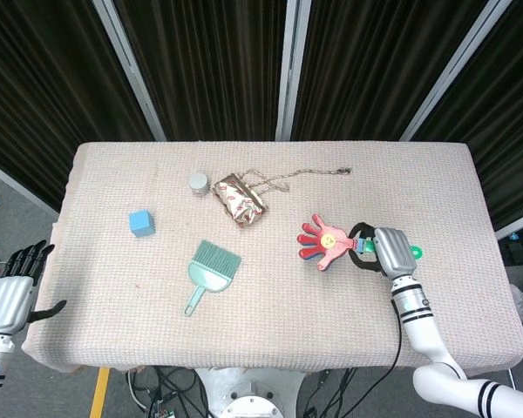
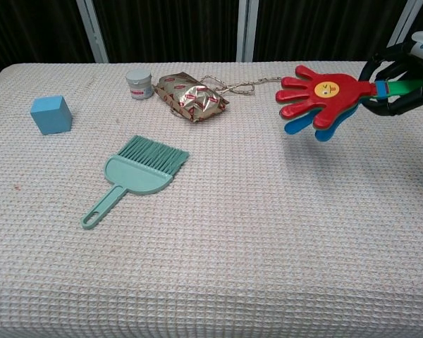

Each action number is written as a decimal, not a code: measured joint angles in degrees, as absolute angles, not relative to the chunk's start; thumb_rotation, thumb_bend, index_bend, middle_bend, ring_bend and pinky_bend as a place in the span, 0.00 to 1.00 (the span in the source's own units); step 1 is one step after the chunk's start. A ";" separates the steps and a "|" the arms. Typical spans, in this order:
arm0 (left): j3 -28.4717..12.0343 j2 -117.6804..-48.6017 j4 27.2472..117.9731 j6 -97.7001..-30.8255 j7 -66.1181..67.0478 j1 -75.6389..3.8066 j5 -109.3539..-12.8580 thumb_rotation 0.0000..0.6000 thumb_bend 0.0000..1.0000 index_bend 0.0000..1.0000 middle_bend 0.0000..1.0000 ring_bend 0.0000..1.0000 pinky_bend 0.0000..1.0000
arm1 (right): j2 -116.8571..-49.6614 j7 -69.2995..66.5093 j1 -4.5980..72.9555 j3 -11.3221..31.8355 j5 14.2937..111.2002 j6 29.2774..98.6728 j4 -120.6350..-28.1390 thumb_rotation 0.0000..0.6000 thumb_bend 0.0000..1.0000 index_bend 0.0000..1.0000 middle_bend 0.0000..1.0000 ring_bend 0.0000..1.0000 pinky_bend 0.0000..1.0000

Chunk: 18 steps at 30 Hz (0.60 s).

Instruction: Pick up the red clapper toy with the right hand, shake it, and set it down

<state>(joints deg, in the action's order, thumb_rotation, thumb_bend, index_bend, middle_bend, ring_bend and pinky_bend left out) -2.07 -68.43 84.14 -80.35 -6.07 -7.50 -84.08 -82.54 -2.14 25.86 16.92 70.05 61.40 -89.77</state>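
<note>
The red clapper toy (image 1: 324, 242) (image 2: 320, 98) is shaped like a hand, with a blue leaf behind it and a green handle. It hangs above the right side of the table, flat side up, fingers pointing left. My right hand (image 1: 385, 252) (image 2: 403, 83) grips its green handle from the right. My left hand (image 1: 13, 287) hangs open off the table's left edge, low and holding nothing; the chest view does not show it.
A teal dustpan brush (image 1: 211, 272) (image 2: 135, 176) lies mid-table. A blue cube (image 1: 140, 223) (image 2: 51, 114) sits to the left. A foil snack bag (image 1: 240, 199) (image 2: 192, 96), a small white jar (image 1: 198, 182) (image 2: 139, 83) and a thin chain (image 1: 305, 174) lie at the back.
</note>
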 measured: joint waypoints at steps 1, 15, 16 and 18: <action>-2.05 -68.44 84.14 -80.33 -6.04 -7.50 -84.08 1.00 0.16 0.05 0.02 0.00 0.08 | -82.32 -4.83 25.69 17.26 70.20 61.43 -90.18 1.00 0.55 1.00 0.91 1.00 1.00; -1.97 -68.44 84.31 -79.70 -5.81 -7.70 -83.81 1.00 0.16 0.05 0.02 0.00 0.08 | -78.05 -75.27 22.47 20.31 77.85 60.43 -91.61 1.00 0.55 1.00 0.91 1.00 1.00; -1.98 -68.42 84.32 -79.71 -5.82 -7.70 -83.80 1.00 0.16 0.05 0.02 0.00 0.08 | -77.92 -77.62 22.43 20.18 78.56 60.38 -91.36 1.00 0.55 1.00 0.91 1.00 1.00; -1.99 -68.40 84.30 -79.73 -5.90 -7.67 -83.76 1.00 0.16 0.05 0.02 0.00 0.08 | -77.73 -81.11 22.47 19.76 79.76 60.39 -90.65 1.00 0.56 1.00 0.91 1.00 1.00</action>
<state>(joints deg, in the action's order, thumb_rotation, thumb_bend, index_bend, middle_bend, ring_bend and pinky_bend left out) -1.99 -68.40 84.30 -79.73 -5.90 -7.67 -83.76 -77.73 -81.11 22.47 19.76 79.76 60.39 -90.65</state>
